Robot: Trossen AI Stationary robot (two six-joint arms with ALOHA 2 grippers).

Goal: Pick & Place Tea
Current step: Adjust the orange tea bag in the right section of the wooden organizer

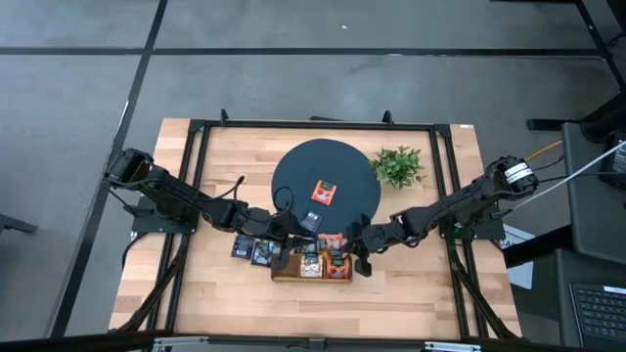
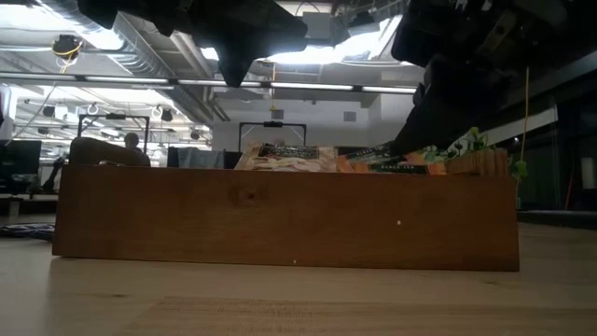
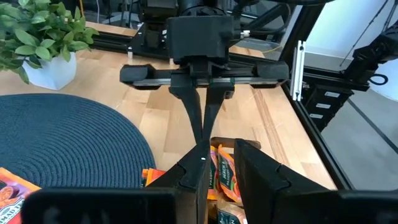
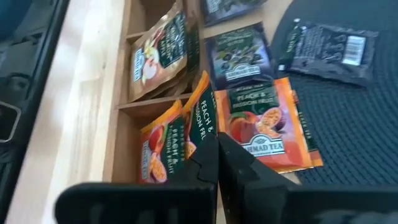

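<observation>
A: Hovering over the right end of the narrow brown wooden three-compartment tray [image 1: 311, 271], the right gripper [image 1: 358, 262] has its two dark fingers [image 4: 208, 163] pressed together with nothing between them.

B: And the tea?

A: Orange-red peach sachets [image 4: 165, 149] stand on edge in the tray compartment nearest that gripper. A beige sachet [image 4: 159, 55] leans in the next compartment along. Another orange-red sachet [image 4: 264, 127] lies flat just outside the tray, at the edge of the round dark woven mat [image 1: 325, 186], with a dark navy sachet [image 4: 239, 56] just beyond it and a black sachet [image 4: 329, 48] lying on the mat.

B: Anything else on the mat?

A: One orange-red sachet [image 1: 324, 192] near its middle, alone. Off the mat, two dark sachets [image 1: 254, 250] lie on the pale wooden table [image 1: 411, 293] just left of the tray.

B: The left gripper?

A: The left gripper [image 1: 293, 230] sits above the table at the mat's near edge, just behind the tray's left half. Its fingers [image 3: 261, 180] stand a little apart; whether anything is between them I cannot tell.

B: The plant?

A: The small leafy green plant in a white pot [image 1: 398, 164] stands beside the mat, well apart from both grippers.
</observation>
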